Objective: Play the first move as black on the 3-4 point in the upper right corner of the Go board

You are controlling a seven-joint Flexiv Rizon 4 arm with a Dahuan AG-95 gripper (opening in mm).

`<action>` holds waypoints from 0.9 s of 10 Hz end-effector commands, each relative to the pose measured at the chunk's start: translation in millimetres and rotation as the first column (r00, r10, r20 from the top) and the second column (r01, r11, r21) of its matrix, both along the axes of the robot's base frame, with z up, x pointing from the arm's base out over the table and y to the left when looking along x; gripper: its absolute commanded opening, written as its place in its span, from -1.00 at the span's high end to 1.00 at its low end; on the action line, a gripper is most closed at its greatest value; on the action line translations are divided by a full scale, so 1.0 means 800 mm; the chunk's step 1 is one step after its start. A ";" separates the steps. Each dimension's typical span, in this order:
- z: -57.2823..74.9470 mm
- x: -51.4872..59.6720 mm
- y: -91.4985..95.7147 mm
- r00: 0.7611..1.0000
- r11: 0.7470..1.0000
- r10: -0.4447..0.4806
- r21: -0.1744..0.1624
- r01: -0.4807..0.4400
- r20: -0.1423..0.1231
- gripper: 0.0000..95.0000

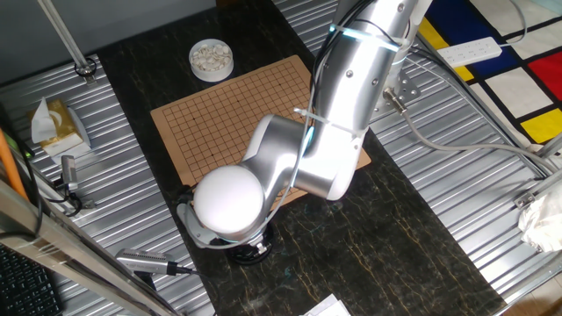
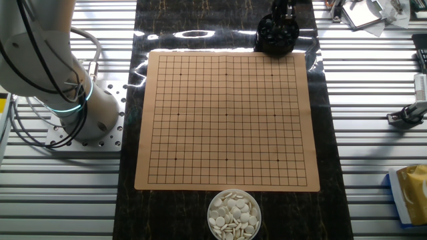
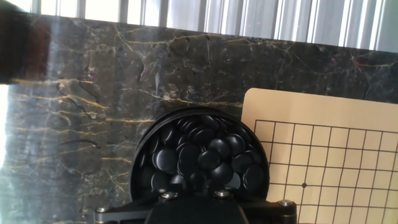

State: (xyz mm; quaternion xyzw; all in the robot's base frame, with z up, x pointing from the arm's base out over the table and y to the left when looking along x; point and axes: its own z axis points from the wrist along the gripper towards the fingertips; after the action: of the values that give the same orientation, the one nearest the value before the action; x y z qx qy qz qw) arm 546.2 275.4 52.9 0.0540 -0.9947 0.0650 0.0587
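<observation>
A round black bowl (image 3: 199, 158) full of glossy black stones (image 3: 211, 149) stands on the dark marble just off a corner of the tan Go board (image 3: 329, 168). My gripper (image 3: 194, 180) hangs straight over the bowl, its fingers lost against the dark stones. In the other fixed view the gripper (image 2: 279, 17) dips into the bowl (image 2: 275, 37) at the board's (image 2: 227, 120) far right corner. The 3-4 point is an unmarked bare crossing beside the dotted crossing (image 2: 272, 75). No stone lies on the grid. In one fixed view my arm (image 1: 299, 149) hides the bowl.
A white bowl of whitish stones (image 2: 233, 213) stands at the board's opposite edge, also in one fixed view (image 1: 211, 59). The arm's base (image 2: 87, 120) is left of the board. A tissue box (image 1: 57, 123) and mounted cameras stand on the ribbed metal table.
</observation>
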 end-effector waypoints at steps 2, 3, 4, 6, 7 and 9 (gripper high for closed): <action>0.000 -0.001 -0.001 1.000 1.000 0.002 0.010 -0.002 -0.001 0.60; 0.000 -0.001 -0.001 1.000 1.000 0.003 0.027 -0.003 -0.001 0.60; 0.000 -0.001 -0.001 1.000 1.000 0.006 0.030 -0.006 0.000 0.60; -0.001 0.000 -0.001 1.000 1.000 0.004 0.024 -0.004 0.000 0.60; -0.002 0.000 -0.001 1.000 1.000 0.001 0.020 -0.001 0.001 0.60; -0.002 0.000 -0.001 1.000 1.000 0.004 0.018 -0.004 0.002 0.60</action>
State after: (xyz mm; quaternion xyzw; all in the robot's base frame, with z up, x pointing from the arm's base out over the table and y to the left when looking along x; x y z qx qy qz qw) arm 546.6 275.3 50.8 0.0571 -0.9951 0.0564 0.0583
